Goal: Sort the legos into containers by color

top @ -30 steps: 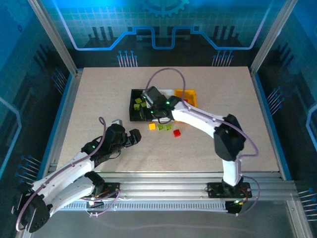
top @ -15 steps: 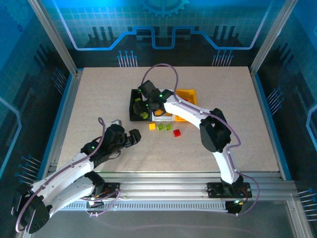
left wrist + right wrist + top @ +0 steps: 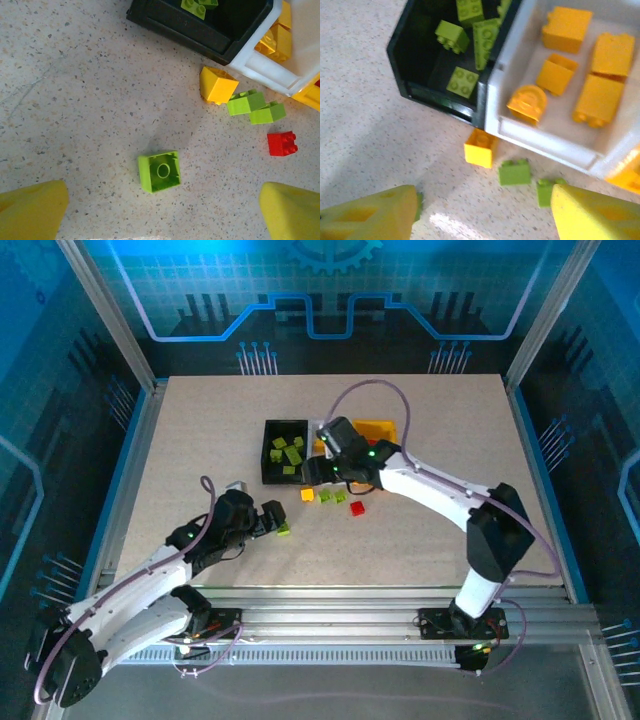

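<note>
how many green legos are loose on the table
3. One green lego lies alone on open table; two more sit side by side by the orange block, near the white bin. The right arm may hide others.

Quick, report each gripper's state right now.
Left gripper: open, holding nothing.
Right gripper: open, holding nothing.

On my screen the surface (image 3: 200, 440) is beige, flecked with dark specks. The black bin (image 3: 440, 97) shows lime green blocks (image 3: 462, 82), and the white bin (image 3: 545, 142) shows yellow-orange blocks (image 3: 567, 22). The yellow bin (image 3: 385, 430) is a warm yellow. Loose pieces: a yellow-orange block (image 3: 218, 85), a lime green pair (image 3: 245, 102), a red block (image 3: 282, 143) and a lone lime green block (image 3: 159, 171). I see yellow fingers (image 3: 30, 210) on my left pincer (image 3: 162, 205) and on my right pincer (image 3: 482, 200).
</note>
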Robot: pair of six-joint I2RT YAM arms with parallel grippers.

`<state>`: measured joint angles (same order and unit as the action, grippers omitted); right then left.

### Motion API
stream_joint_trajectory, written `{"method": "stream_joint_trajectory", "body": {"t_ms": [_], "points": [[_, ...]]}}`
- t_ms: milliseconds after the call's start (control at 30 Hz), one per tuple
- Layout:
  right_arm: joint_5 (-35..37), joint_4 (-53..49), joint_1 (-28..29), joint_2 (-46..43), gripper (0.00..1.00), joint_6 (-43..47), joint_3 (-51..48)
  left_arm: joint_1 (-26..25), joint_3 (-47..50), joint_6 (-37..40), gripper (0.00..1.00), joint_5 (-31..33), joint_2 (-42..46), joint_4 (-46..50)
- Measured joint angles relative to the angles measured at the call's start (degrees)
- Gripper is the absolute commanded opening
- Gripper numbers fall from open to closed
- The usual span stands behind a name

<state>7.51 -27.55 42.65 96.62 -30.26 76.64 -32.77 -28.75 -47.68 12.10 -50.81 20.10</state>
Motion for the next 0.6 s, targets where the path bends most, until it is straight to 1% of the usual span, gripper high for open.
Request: {"method": "stream_joint_trajectory", "body": {"t_ms": [100, 267, 433, 600], "points": [[0.92, -1.42, -1.27, -2.86, 0.74, -1.46, -6.01, 0.00, -0.07, 0.02, 0.99, -0.46, -1.75, -0.72], [1.77, -3.37, -3.91, -2.45, 0.74, -3.23, -12.13, 0.00, -1.66, 0.20, 0.99, -1.09, -4.76, -1.01], [2.78, -3.89, -4.76, 0.94, 0.73, -3.39, -12.57, 0.00, -2.38, 0.20, 0.99, -1.53, -5.70, -1.36], [2.75, -3.34, -4.76, 5.53, 0.67, -3.39, -12.39, 0.00, -2.38, 0.20, 0.99, -1.51, -5.73, -1.33]]}}
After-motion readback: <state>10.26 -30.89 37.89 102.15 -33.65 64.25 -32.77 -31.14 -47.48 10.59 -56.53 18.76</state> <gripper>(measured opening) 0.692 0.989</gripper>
